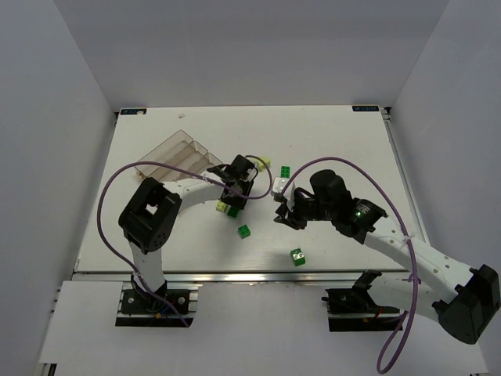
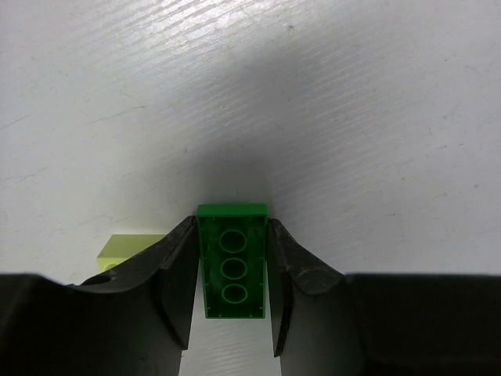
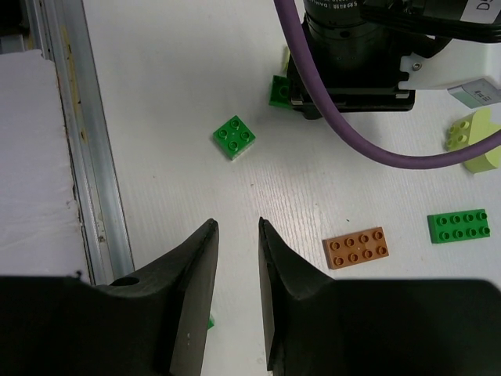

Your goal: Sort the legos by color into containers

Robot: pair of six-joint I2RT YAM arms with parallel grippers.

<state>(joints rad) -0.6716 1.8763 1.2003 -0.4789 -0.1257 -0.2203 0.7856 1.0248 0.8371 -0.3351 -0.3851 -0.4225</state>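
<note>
place: robot lab | signs: white-walled enclosure (image 1: 70, 94), table-bolted arms (image 1: 149, 223)

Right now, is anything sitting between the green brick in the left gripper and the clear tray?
A yellow-green brick is. The left gripper is shut on the green brick, and the clear tray lies farther off, toward the far left, with the yellow-green brick between them in the top view.
</note>
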